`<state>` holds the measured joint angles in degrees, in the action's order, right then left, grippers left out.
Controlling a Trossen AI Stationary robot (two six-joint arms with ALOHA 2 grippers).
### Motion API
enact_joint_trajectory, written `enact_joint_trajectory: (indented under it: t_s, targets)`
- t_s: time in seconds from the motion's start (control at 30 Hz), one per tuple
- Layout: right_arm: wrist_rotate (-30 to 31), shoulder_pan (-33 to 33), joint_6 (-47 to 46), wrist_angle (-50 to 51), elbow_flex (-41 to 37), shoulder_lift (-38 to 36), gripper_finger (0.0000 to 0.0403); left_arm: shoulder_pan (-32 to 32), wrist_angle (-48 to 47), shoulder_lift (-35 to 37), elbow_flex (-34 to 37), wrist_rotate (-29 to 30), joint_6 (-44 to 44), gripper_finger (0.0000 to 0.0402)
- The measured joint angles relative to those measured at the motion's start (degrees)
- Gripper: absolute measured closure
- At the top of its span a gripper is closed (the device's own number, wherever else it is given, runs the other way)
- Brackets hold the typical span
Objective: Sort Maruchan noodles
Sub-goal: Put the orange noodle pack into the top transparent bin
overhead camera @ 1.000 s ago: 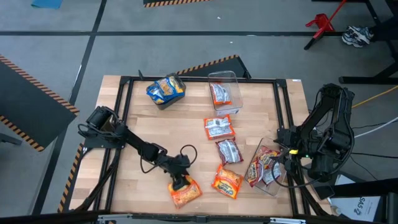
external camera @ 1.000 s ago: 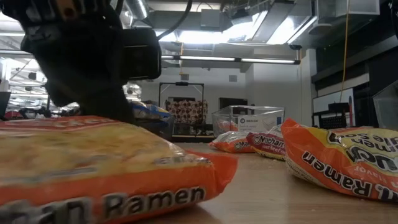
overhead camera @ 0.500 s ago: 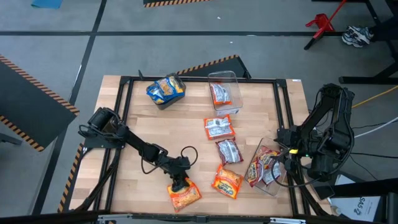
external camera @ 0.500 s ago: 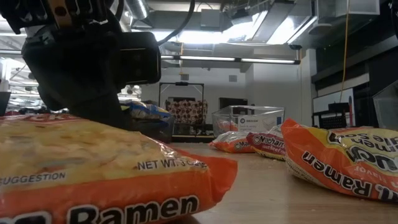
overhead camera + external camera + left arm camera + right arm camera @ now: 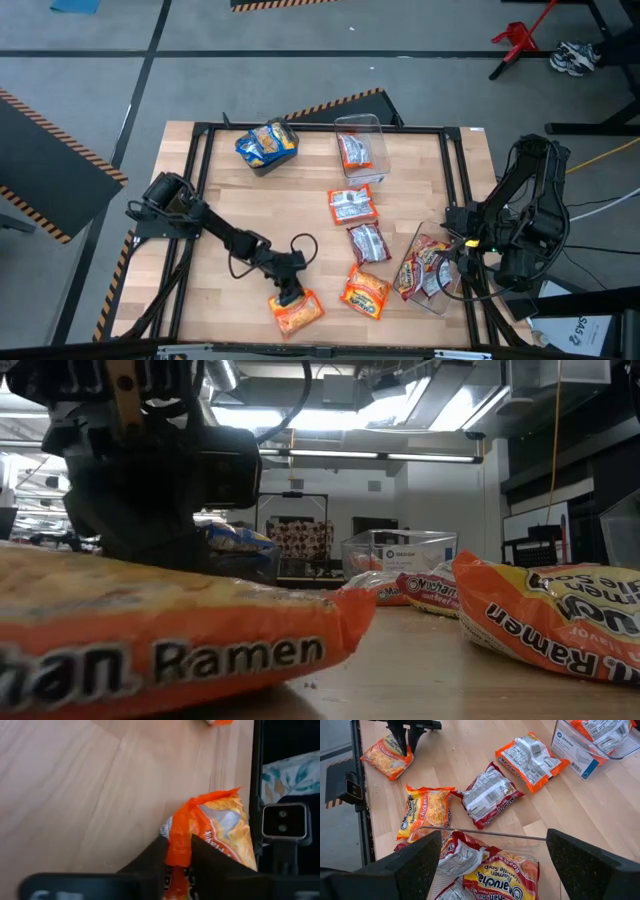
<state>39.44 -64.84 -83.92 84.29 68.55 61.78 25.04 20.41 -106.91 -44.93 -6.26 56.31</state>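
My left gripper [image 5: 287, 294] is shut on an orange noodle packet [image 5: 298, 312] near the table's near edge. The packet fills the low view [image 5: 170, 640] and also shows in the right wrist view [image 5: 384, 760]. Two more orange packets [image 5: 365, 292] and one red packet [image 5: 352, 207] [image 5: 367, 243] lie flat on the table. My right gripper [image 5: 495, 870] is open and empty above a clear bin [image 5: 440, 300] holding red packets [image 5: 425, 268] at the right edge. My left gripper pinches the orange packet's far edge [image 5: 179, 827] between its two fingers [image 5: 155, 857]. The fingers come from above and slant down. The edge is bunched up between them. The rest of the packet lies away from the fingers toward the near edge, low over the wood.
A dark bin with blue-and-yellow packets [image 5: 267, 145] stands at the far left. A clear bin [image 5: 372, 128] with an orange packet [image 5: 353, 152] stands at the far middle. A black frame [image 5: 320, 127] runs around the tabletop. Bare wood lies in the left half.
My left gripper has closed on the orange packet. In the low view the packet has tipped, first showing more of its top face, and it now sits flatter with its near edge higher in the picture.
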Motion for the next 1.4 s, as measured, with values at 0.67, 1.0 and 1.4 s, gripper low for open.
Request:
enact_joint_trajectory:
  t_s: [0.67, 1.0, 1.4]
  targets:
    - [0.02, 0.0, 0.0, 0.44, 0.0, -0.02, 0.0056, -11.93, 1.42, 7.27, -2.15, 3.19, 3.59, 0.04]
    - [1.77, 0.0, -0.02, 1.24, 0.0, -0.01, 0.0056, -22.37, 1.28, 9.59, -9.64, 6.65, 3.18, 0.0401]
    - [2.6, 0.0, 0.0, 1.36, 0.0, -0.02, 0.0056, -32.67, 1.52, 9.59, -23.57, 12.49, -3.57, 0.0401]
